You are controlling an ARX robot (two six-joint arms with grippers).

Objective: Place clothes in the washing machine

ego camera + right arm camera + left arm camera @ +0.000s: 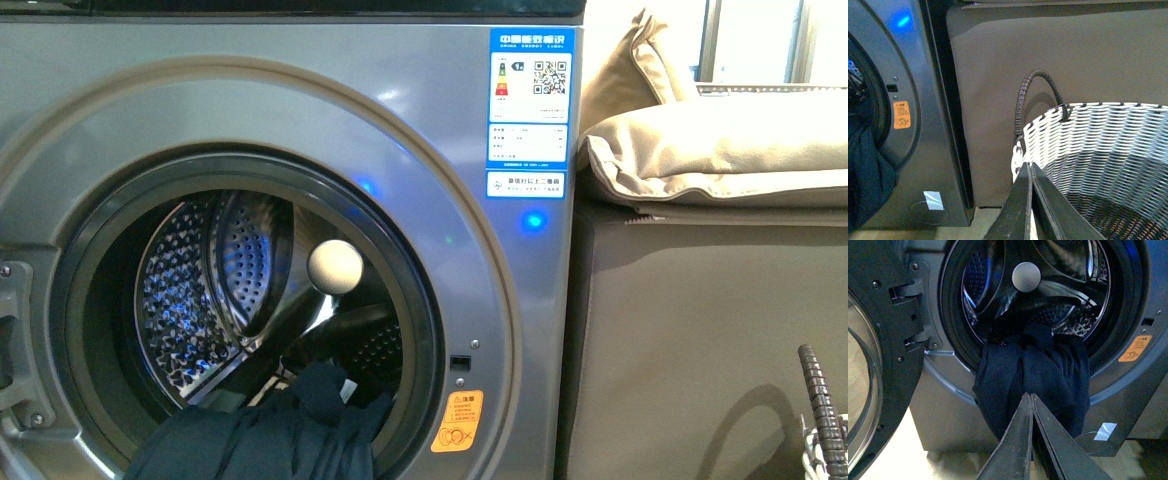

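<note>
The dark navy clothes [270,430] hang over the lower rim of the round drum mouth of the silver-grey washing machine [440,120], part inside, part draped down the front. They also show in the left wrist view [1033,375] and at the edge of the right wrist view [868,175]. My left gripper [1030,397] is shut and empty, just in front of the hanging fabric. My right gripper [1028,166] is shut and empty over the rim of a white woven basket [1098,145]. Neither gripper shows in the front view.
The machine's door [868,365] stands open beside the drum. A white hub cap sits in the drum. A beige-grey cabinet [700,330] with beige cushions [720,150] stands right of the machine. The basket's dark handle [1035,92] rises beside the cabinet.
</note>
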